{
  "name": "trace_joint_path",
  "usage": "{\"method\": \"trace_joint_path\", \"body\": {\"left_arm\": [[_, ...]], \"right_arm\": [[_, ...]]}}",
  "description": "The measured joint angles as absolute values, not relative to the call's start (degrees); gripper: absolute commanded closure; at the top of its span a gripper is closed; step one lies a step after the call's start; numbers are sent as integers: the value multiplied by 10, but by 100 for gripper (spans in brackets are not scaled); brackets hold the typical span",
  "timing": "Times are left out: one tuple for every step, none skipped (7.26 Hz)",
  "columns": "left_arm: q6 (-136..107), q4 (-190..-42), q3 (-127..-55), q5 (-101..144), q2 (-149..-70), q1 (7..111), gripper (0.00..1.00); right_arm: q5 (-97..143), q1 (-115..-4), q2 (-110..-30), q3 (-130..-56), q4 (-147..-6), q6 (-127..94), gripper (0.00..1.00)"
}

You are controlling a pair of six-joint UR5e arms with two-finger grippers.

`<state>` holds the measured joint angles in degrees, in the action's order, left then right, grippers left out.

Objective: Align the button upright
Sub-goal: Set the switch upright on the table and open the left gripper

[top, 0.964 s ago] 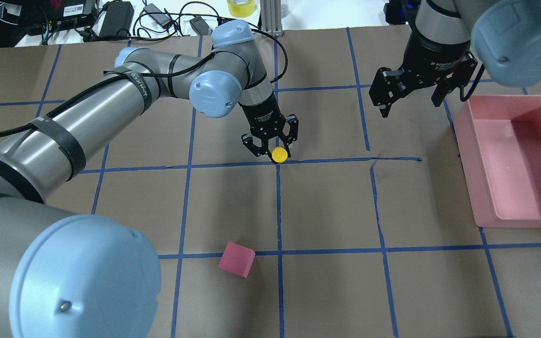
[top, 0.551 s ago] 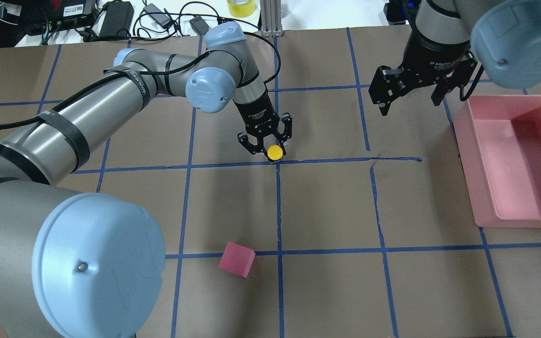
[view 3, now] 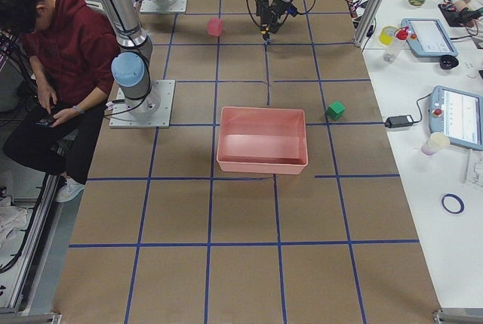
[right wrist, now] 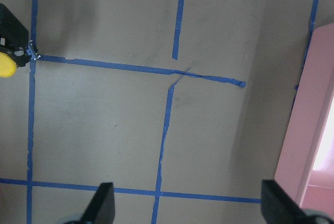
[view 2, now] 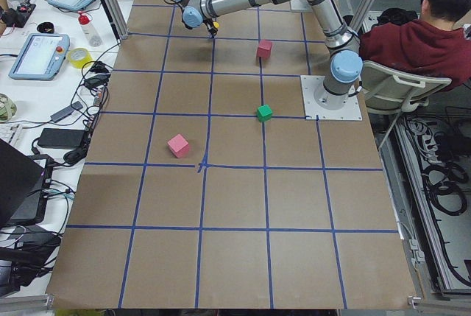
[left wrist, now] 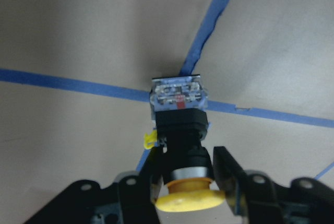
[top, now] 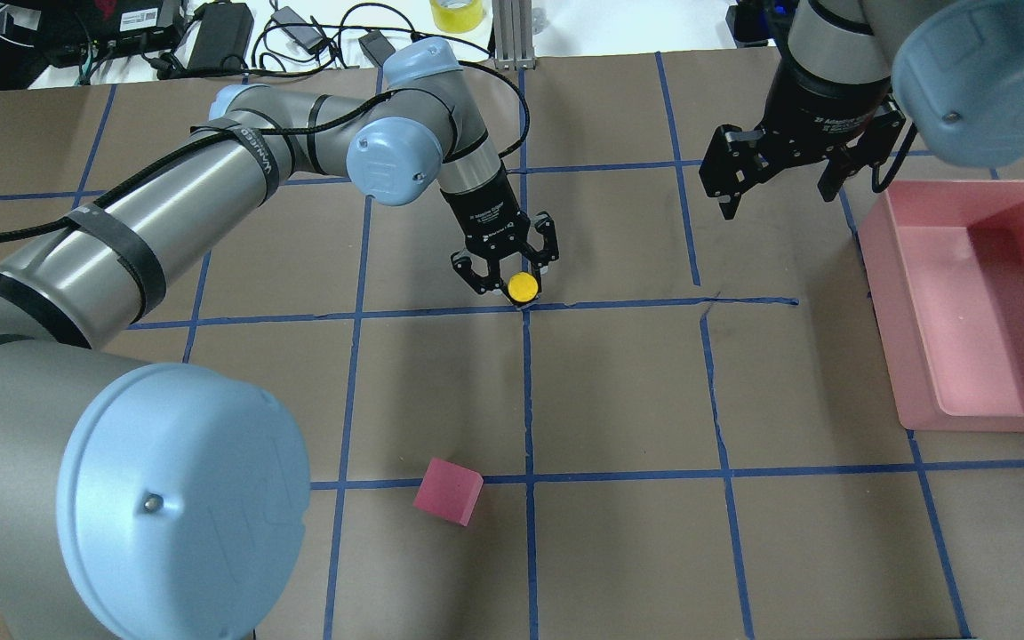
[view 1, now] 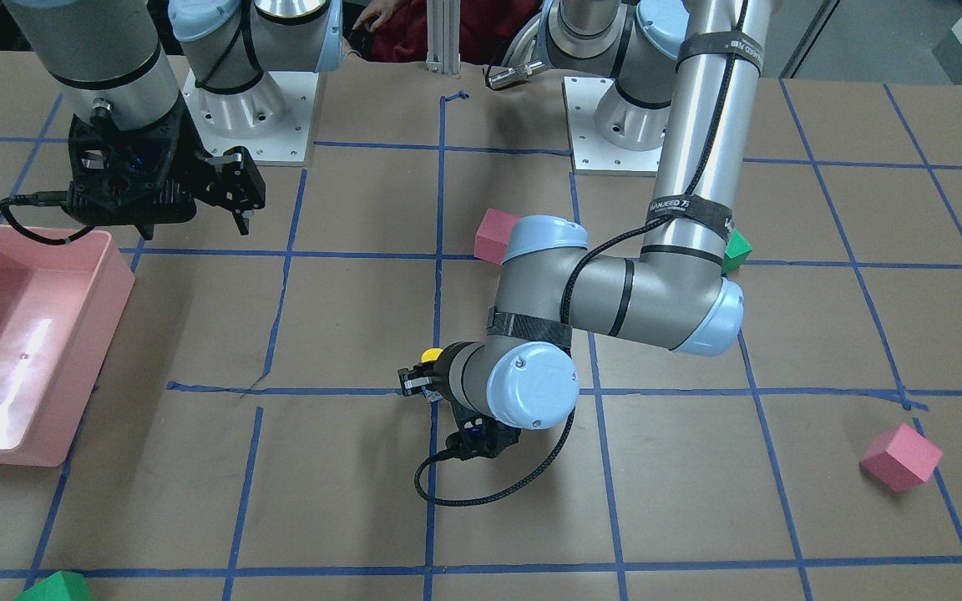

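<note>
The button (top: 523,284) has a round yellow cap, a black body and a silvery-white base block (left wrist: 177,94). It is at a blue tape crossing in the middle of the table, cap up and base block down at the tape. My left gripper (top: 512,289) is shut on its black body just under the cap, with a finger (left wrist: 225,165) on each side. The yellow cap also shows in the front view (view 1: 429,355). My right gripper (top: 779,191) is open and empty, above the table to the right, near the pink bin.
A pink bin (top: 885,320) stands at the right edge. A pink cube (top: 448,491) lies near the robot's side. The front view shows another pink cube (view 1: 900,457) and two green cubes (view 1: 736,249) (view 1: 55,587). Cables and a tape roll (top: 457,13) lie beyond the far edge.
My left gripper has shifted slightly left and away with the button held in it, and its wrist has turned a little. The right arm has not moved.
</note>
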<state>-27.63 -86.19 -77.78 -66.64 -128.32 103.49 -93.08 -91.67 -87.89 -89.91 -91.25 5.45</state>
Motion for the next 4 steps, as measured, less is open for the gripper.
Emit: {"method": "trace_joint_path", "body": {"left_arm": [[-273, -866, -779, -664, -1286, 1035, 61], [-264, -867, -780, -658, -1288, 1035, 61], [-254, -868, -782, -651, -1291, 1034, 60], [-249, -868, -781, -647, -1294, 1034, 57]], "right_arm": [[-931, -917, -879, -899, -912, 54, 0], [-931, -917, -879, -899, -910, 55, 0], [-931, -917, -879, -899, -909, 55, 0], [-931, -917, -879, -900, -907, 56, 0]]}}
